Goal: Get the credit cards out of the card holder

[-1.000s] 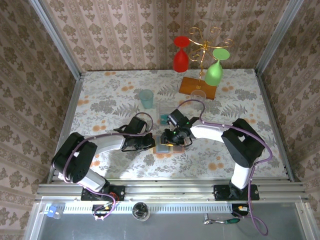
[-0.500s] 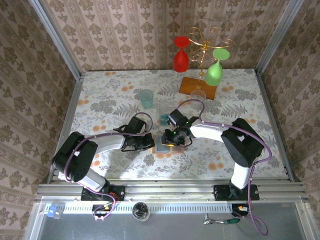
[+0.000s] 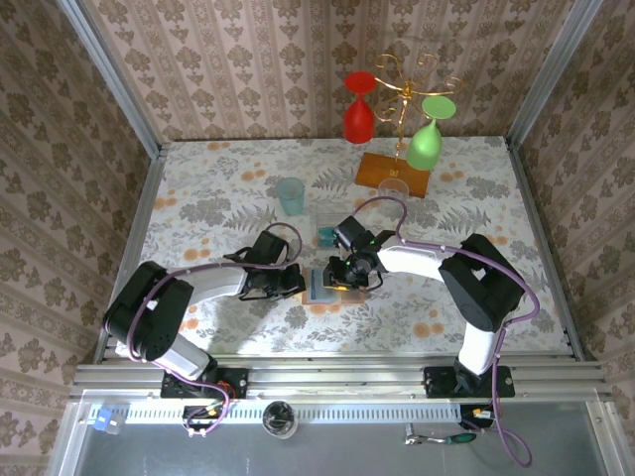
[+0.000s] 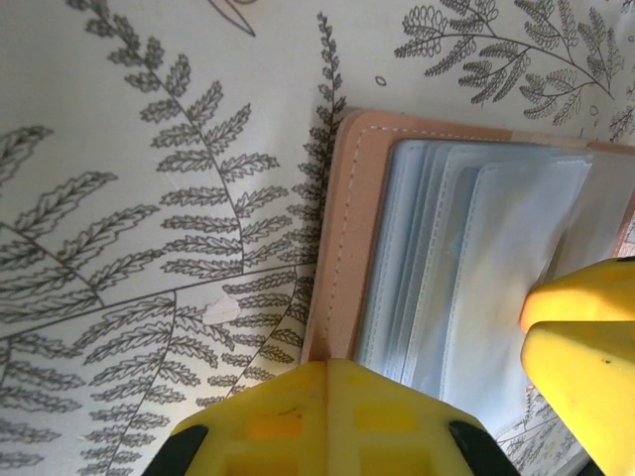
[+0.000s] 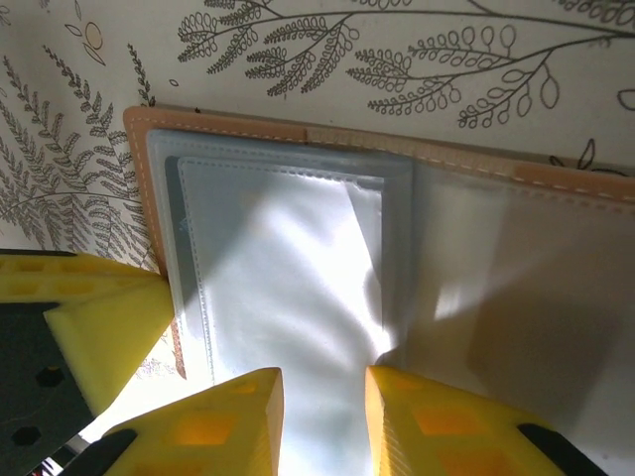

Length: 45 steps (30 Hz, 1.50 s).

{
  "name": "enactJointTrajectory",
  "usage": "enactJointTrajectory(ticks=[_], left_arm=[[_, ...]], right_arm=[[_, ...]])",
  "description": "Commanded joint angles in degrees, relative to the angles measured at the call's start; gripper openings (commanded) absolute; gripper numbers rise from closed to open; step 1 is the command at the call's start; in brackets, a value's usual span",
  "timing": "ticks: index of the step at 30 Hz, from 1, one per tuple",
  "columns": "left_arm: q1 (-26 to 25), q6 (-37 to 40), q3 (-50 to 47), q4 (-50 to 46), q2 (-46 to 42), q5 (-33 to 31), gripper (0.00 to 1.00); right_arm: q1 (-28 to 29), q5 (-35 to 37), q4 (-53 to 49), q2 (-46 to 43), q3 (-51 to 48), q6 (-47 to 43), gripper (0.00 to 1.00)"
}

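Working at the pockets looks like the step in hand: the card holder (image 5: pixel 298 248) lies open and flat near the middle of the worktop (image 3: pixel 218 198), a little toward its near edge. The right gripper (image 5: pixel 319 382) is over its clear pockets, jaws a narrow gap apart with nothing clamped between them. The left gripper (image 3: pixel 294 283) sits at the holder's left edge, probably pinning it; its jaws are shut. One teal card (image 3: pixel 325 235) lies just beyond the holder, toward the far edge. Next, any card left inside needs its edge pinched and slid out while the holder is held down
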Motion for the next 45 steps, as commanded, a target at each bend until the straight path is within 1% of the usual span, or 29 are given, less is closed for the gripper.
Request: enactJointTrajectory(ticks=[1, 10, 17, 21, 36, 43, 45], left_arm=[[0.66, 0.82, 1.19, -2.92, -2.82, 0.1, 0.01], [0.23, -1.62, 2.05, -0.48, -5.13, 1.78, 0.09], [-0.84, -6.58, 0.48, 8.81, -2.77, 4.91, 0.21], [-1.71, -7.3, 0.72, 10.37, -1.34, 5.06, 0.26], [-2.16, -8.05, 0.47, 11.35, 1.6, 5.03, 0.26], [-2.51, -9.18, 0.63, 13.73, 2.38, 5.75, 0.2], [-2.57, -9.5, 0.69, 13.95, 2.43, 5.7, 0.19]], right_arm=[[-0.54, 0.79, -0.95, -0.89, -0.47, -0.25, 0.28], [-0.9, 0.05, 0.37, -1.06, -1.59, 0.28, 0.25], [-1.34, -0.56, 1.11, -1.45, -2.24, 0.54, 0.24], [-1.45, -0.73, 1.18, -1.55, -2.24, 0.51, 0.24], [-1.52, -1.01, 1.33, -2.03, -2.4, 0.81, 0.24], [-1.52, -1.34, 1.49, -2.5, -2.36, 0.9, 0.24], [-1.49, -1.35, 1.22, -2.79, -2.25, 0.8, 0.24]])
